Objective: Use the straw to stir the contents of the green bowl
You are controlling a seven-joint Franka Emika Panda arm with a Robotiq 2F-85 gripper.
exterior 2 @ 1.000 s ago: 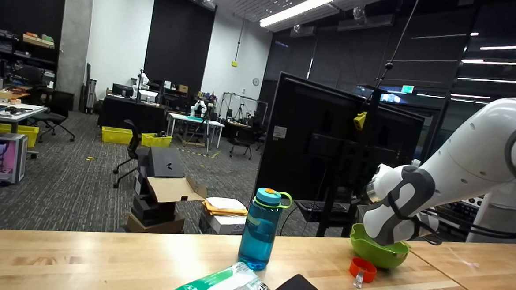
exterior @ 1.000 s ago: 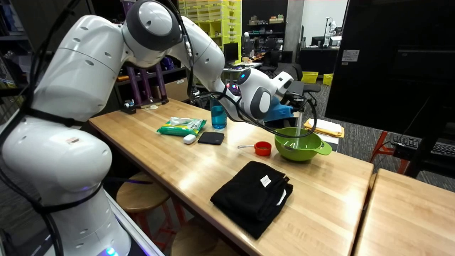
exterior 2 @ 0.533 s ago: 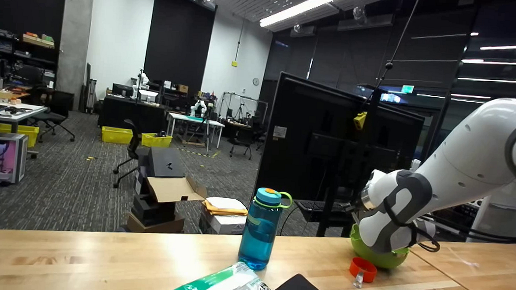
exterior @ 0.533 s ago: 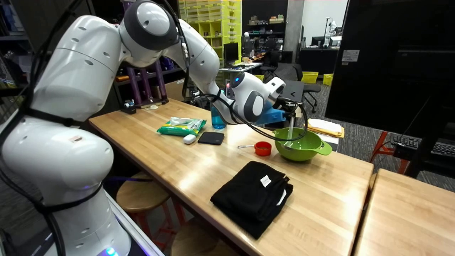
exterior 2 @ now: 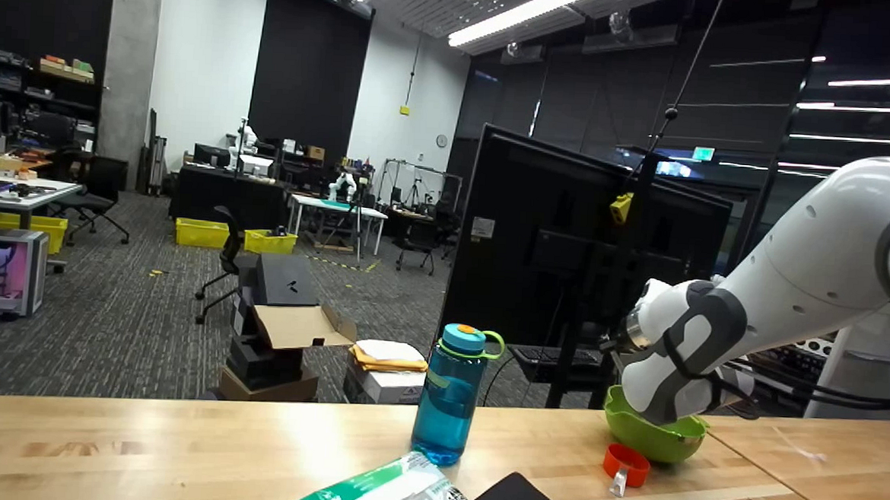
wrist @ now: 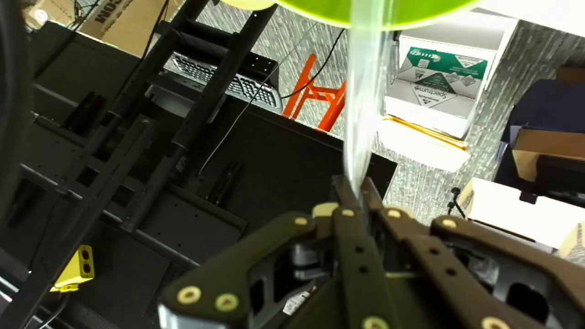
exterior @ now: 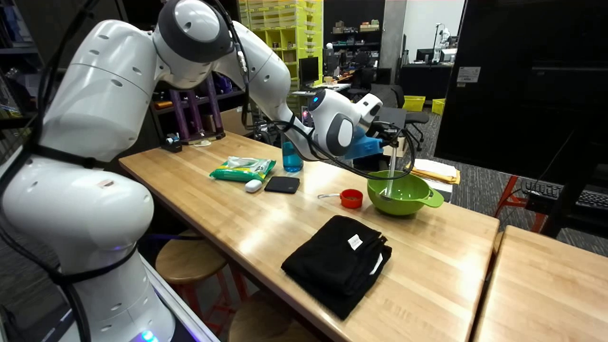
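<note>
Down in the lime-green bowl (exterior: 398,208), a clear straw (wrist: 363,100) held nearly upright

Nearest in an exterior view lies a folded black cloth (exterior: 332,266) on the wooden table (exterior: 437,266). Behind it, a red measuring cup (exterior: 351,202) sits just beside the bowl. The straw's lower end is inside the bowl; above hangs the gripper (wrist: 358,193), its jaws brought nearly together, pinching the straw. Well beyond the table stand yellow bins (exterior: 414,103).
</note>
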